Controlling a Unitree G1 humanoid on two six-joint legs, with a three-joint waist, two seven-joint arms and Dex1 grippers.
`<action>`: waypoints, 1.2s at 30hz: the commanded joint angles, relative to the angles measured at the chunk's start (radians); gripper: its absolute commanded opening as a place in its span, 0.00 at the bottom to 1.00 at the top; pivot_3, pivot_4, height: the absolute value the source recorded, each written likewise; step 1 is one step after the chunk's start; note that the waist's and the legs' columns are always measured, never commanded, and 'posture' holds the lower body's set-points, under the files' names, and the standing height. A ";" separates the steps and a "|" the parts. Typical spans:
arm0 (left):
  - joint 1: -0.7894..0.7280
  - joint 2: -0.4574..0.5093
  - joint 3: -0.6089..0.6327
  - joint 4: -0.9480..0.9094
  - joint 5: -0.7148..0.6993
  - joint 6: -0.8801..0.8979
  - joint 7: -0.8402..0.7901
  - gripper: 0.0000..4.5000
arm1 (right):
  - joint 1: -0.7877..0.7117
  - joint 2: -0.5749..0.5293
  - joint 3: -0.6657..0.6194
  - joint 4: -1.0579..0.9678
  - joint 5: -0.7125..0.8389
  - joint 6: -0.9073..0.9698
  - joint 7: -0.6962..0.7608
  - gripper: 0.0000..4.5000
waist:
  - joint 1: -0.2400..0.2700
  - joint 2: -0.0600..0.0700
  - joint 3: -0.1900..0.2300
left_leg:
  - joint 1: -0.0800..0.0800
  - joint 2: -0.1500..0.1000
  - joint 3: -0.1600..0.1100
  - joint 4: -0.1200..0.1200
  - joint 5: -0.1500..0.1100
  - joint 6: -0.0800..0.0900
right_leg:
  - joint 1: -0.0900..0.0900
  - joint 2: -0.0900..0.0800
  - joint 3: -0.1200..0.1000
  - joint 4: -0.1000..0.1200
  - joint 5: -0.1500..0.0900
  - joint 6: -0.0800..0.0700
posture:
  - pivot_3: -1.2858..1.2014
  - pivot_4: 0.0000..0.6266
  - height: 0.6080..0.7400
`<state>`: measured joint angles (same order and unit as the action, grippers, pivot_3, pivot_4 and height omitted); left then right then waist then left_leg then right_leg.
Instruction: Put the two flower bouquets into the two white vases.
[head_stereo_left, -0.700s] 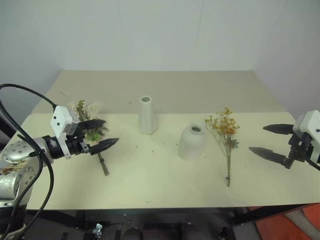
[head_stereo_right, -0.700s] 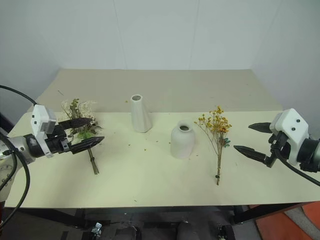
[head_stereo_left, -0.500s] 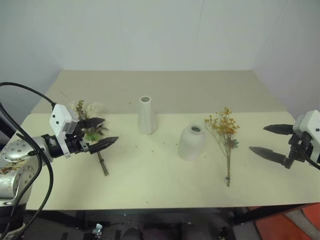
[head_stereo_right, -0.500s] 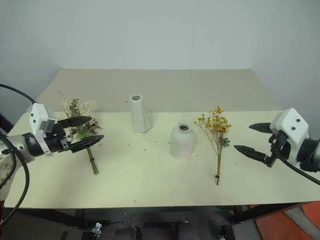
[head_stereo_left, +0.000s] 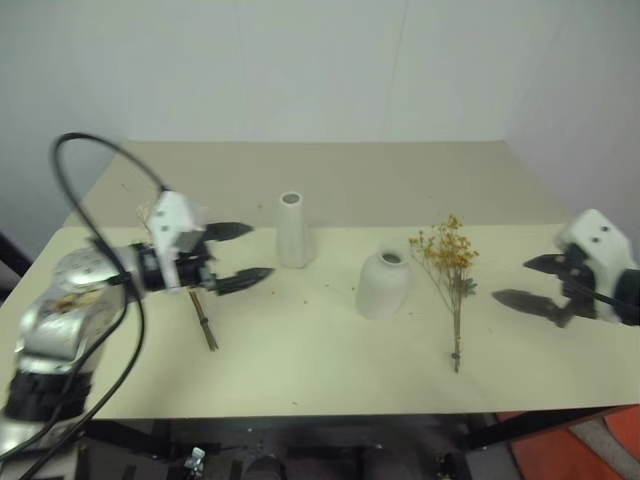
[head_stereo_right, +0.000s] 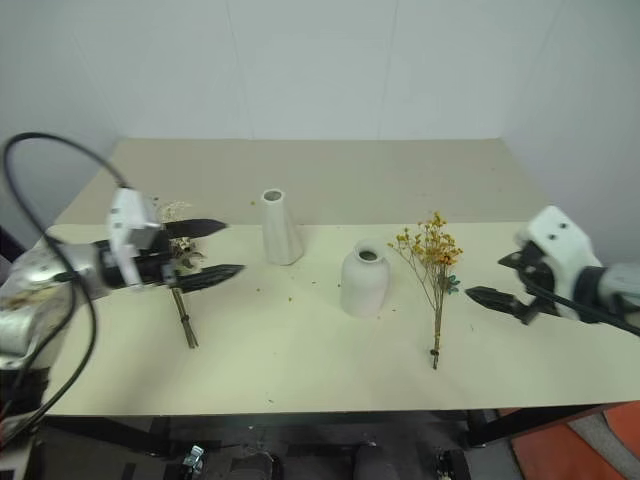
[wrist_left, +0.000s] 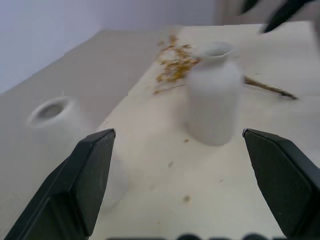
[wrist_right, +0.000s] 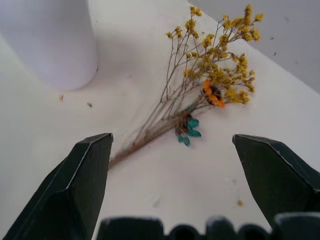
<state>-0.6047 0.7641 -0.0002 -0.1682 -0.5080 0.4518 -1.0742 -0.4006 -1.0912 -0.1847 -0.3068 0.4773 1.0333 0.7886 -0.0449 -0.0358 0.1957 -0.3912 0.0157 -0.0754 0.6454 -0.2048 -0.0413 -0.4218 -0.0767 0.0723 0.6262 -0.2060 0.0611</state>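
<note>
We're looking down over the cream table (head_stereo_left: 300, 370) w/ both vases standing upright and both mouths showing dark and empty, no stems in either. The tall vase (head_stereo_left: 294, 230), a slim cone, is sitting near table centre; the squat vase (head_stereo_left: 384, 284) is standing at approx 4 o'clock from it, a little apart.

The yellow spray (head_stereo_left: 450, 275) is lying flat on the table at 3 o'clock from the squat vase, just beside it, blossoms toward the far edge and stem end pointing at 6 o'clock. In the right wrist view we're seeing the spray (wrist_right: 210, 95) w/ a few teal leaves partway down the stems.

The mixed bunch (head_stereo_right: 178, 262) is lying at 9 o'clock from the tall vase, well apart; most of it is sitting behind the left arm, only cream sprigs and a dark stem end showing.

Our left gripper (head_stereo_left: 242, 253) is hovering above the table btw. the mixed bunch and the tall vase, fingers spread wide, gripping nothing. Our right gripper (head_stereo_left: 528, 281) is hanging at 3 o'clock from the yellow spray, near it but apart, fingers likewise wide apart and empty.
</note>
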 joint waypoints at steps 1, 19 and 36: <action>-0.091 -0.041 -0.078 0.073 0.061 -0.074 -0.062 0.99 | -0.101 0.056 0.073 0.009 -0.011 0.195 -0.116 1.00 | -0.001 0.000 0.000 | 0.000 0.000 0.000 -0.001 0.000 0.000 | -0.001 0.000 0.000 0.000 0.000 0.000 | 0.52 0.24 1.00; -0.151 -0.172 -0.159 0.215 0.170 -0.202 -0.147 0.99 | -0.251 0.265 0.112 0.166 -0.037 0.461 -0.284 1.00 | -0.001 0.000 0.000 | -0.006 -0.001 -0.001 0.001 0.000 0.001 | -0.004 0.000 -0.001 -0.001 0.004 -0.006 | 0.52 0.24 1.00; -0.046 -0.141 -0.113 0.087 0.149 -0.134 -0.081 1.00 | -0.335 0.327 0.207 0.358 -0.105 0.382 -0.296 0.16 | -0.002 0.000 0.000 | -0.005 -0.001 -0.002 0.001 0.000 0.001 | -0.004 0.000 -0.001 0.000 0.005 -0.007 | 0.52 0.24 1.00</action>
<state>-0.6511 0.6127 -0.1401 -0.0427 -0.3452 0.3112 -1.1657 -0.7098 -0.7578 0.0296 0.0609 0.3848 1.4255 0.4995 -0.0469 -0.0354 0.1959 -0.3968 0.0149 -0.0769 0.6461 -0.2051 -0.0405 -0.4261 -0.0771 0.0714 0.6255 -0.2013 0.0543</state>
